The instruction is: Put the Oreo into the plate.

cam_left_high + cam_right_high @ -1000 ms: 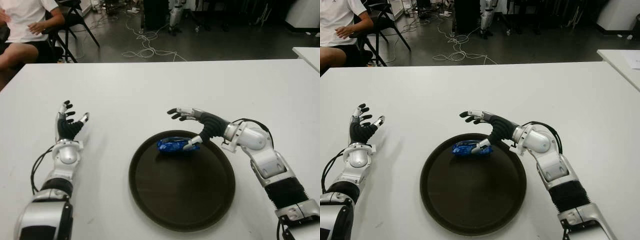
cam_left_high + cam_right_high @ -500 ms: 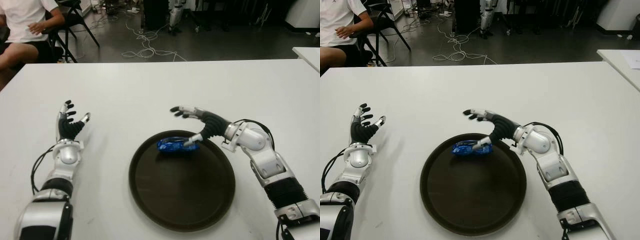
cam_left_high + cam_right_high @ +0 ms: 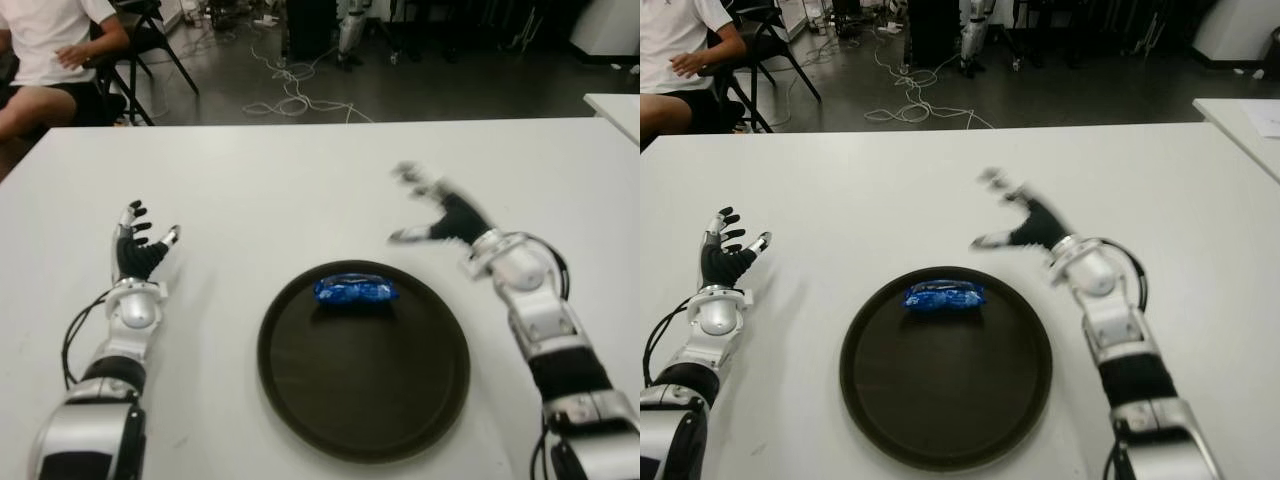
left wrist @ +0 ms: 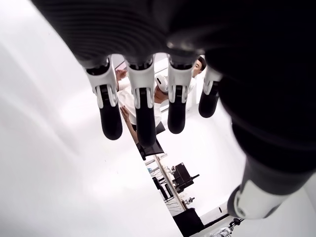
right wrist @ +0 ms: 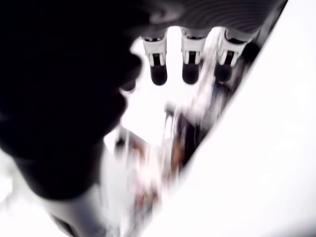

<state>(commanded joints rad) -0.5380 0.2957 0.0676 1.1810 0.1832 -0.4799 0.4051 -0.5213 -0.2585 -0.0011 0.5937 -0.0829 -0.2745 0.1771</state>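
The blue Oreo pack (image 3: 356, 290) lies flat inside the round dark plate (image 3: 365, 400), near its far rim. Nothing touches it. My right hand (image 3: 432, 207) is raised above the white table (image 3: 300, 180), beyond the plate's far right rim, fingers spread and holding nothing. Its wrist view shows straight fingers (image 5: 190, 61) with nothing between them. My left hand (image 3: 140, 245) shows on the left side of the table, well away from the plate, fingers spread and empty.
A seated person (image 3: 50, 50) is at the far left beyond the table. Cables (image 3: 295, 95) lie on the floor behind the table. Another white table's corner (image 3: 615, 105) shows at the far right.
My right hand let go of the Oreo pack and lifted up and back to the right, off the plate. The pack stays in the plate. The left hand has not moved.
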